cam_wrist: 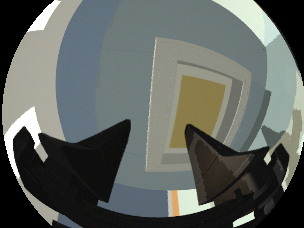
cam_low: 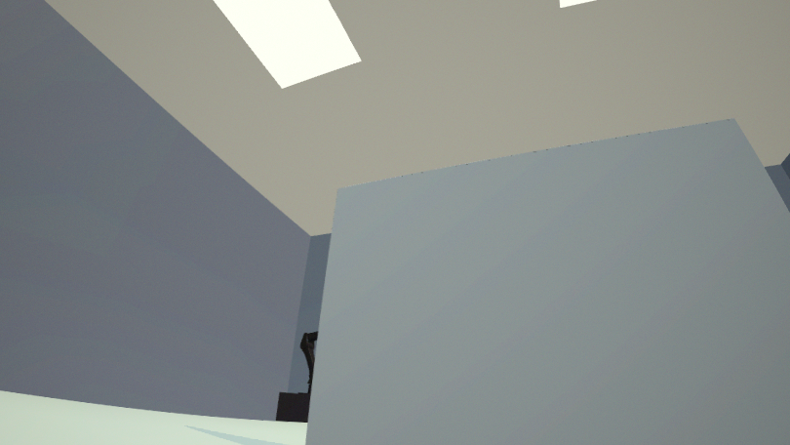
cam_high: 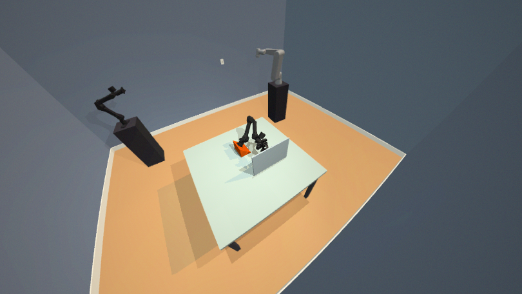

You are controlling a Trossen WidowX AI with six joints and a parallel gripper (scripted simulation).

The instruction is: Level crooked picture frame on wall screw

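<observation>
Partly concealed: the picture frame and its hanging parts
The lower right of the picture frame (cam_wrist: 163, 100) is covered by a finger of the end effector (cam_wrist: 158, 124); its notched strip and screw cannot be seen. In the exterior view, the frame's side is hidden by the upright panel (cam_low: 525, 287) (cam_high: 270, 156), whose lower part is cut off.

A pale-framed picture (cam_wrist: 162, 105) with an ochre centre shows partly behind the open claw's (cam_wrist: 158, 126) right-hand finger.

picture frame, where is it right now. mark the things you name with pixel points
In the wrist view, the picture frame (cam_wrist: 163, 52) is right of centre against the grey-blue panel (cam_high: 270, 156) (cam_low: 525, 303) (cam_wrist: 122, 90), with the right-hand fingertip overlapping its lower part.
</observation>
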